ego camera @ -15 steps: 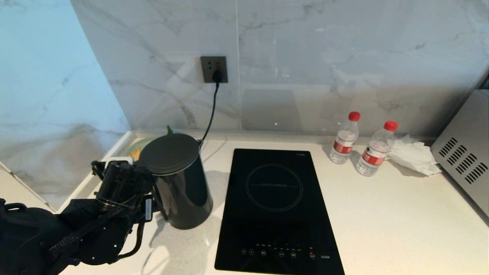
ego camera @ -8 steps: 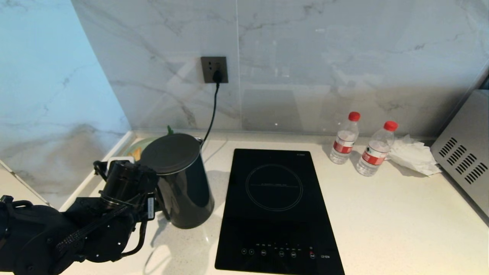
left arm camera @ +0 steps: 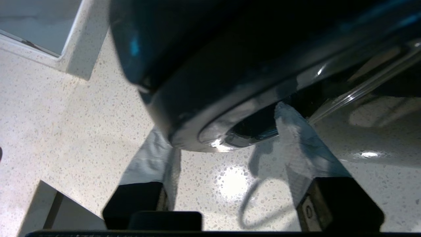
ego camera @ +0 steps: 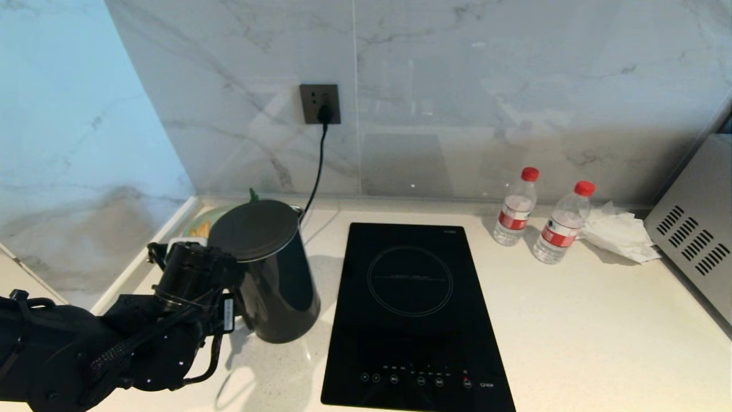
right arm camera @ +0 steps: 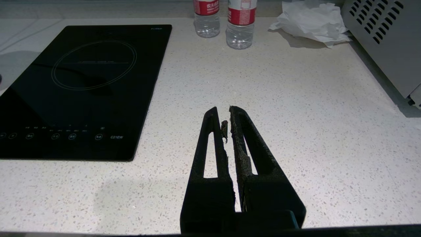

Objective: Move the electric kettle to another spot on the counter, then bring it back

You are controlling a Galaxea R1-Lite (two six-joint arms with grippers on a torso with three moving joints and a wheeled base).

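The electric kettle, glossy black with a flat matte lid, stands upright on the counter left of the hob. My left gripper is at its handle side, mostly hidden by my wrist. In the left wrist view the handle sits between the pale fingers; my left gripper is open astride it, with the speckled counter below. Further right, my right gripper hangs shut and empty over the bare counter.
A black induction hob lies right of the kettle. Two red-capped water bottles, crumpled tissue and a grey vented appliance stand at the back right. A cord runs from the wall socket down behind the kettle.
My left wrist has edged slightly toward the kettle. The kettle stands in the same spot.
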